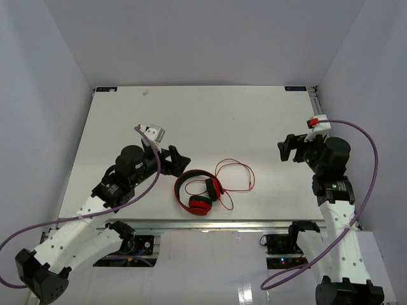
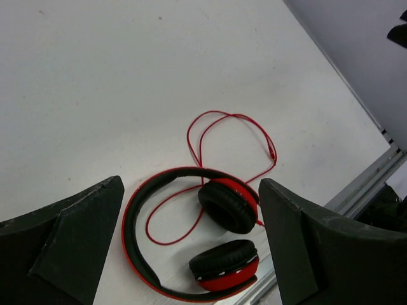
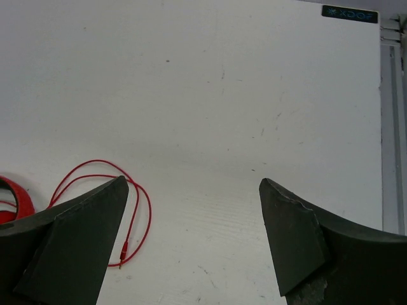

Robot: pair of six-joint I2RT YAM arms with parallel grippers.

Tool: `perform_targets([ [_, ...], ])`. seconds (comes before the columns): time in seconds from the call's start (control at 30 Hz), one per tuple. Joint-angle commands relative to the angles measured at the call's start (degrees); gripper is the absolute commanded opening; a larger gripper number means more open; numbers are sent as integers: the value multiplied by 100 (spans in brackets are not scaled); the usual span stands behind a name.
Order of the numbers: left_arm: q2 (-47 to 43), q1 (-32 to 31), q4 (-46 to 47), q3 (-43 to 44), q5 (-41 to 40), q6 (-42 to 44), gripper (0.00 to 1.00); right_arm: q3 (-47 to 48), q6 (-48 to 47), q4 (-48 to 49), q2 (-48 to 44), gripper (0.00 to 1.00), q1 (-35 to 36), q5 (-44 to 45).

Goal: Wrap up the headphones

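Note:
The headphones (image 1: 197,192) lie flat on the white table near its front edge, with the black-and-red headband (image 1: 180,185) to the left and two red ear cups folded inward. The thin red cable (image 1: 236,173) loops loosely to their right, its plug (image 1: 252,186) lying free. My left gripper (image 1: 179,162) is open and empty, hovering just left of and behind the headband. In the left wrist view the headphones (image 2: 224,210) lie between its open fingers (image 2: 191,183). My right gripper (image 1: 289,149) is open and empty, well right of the cable. In its wrist view the cable (image 3: 138,198) lies by the left finger of the gripper (image 3: 194,182).
The table's front edge is a metal rail (image 1: 210,223) just below the headphones. White walls close in the left, back and right sides. Thick purple arm cables (image 1: 372,171) hang beside both arms. A rail (image 3: 393,127) runs along the right table edge.

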Motion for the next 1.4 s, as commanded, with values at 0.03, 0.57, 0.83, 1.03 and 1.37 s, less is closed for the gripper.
perform_targets([
  [0.03, 184, 22, -382, 52, 86, -117, 98, 304, -1377, -470, 58, 90, -26, -1983],
  [0.57, 2508, -3, -1375, 53, 1121, 786, 97, -90, -4731, -1965, 247, 98, -17, -4976],
  [0.83, 3876, -153, -1245, 539, 135, 1370, 87, -198, -4637, -1863, 257, 98, -17, -5283],
  [1.03, 4582, -180, -1088, 1012, -715, 2062, 80, -216, -4645, -1866, 266, 98, -17, -5337],
  [1.37, 5187, -172, -807, 1335, -12, 2967, 49, -202, -4649, -1867, 345, 98, -17, -5377],
])
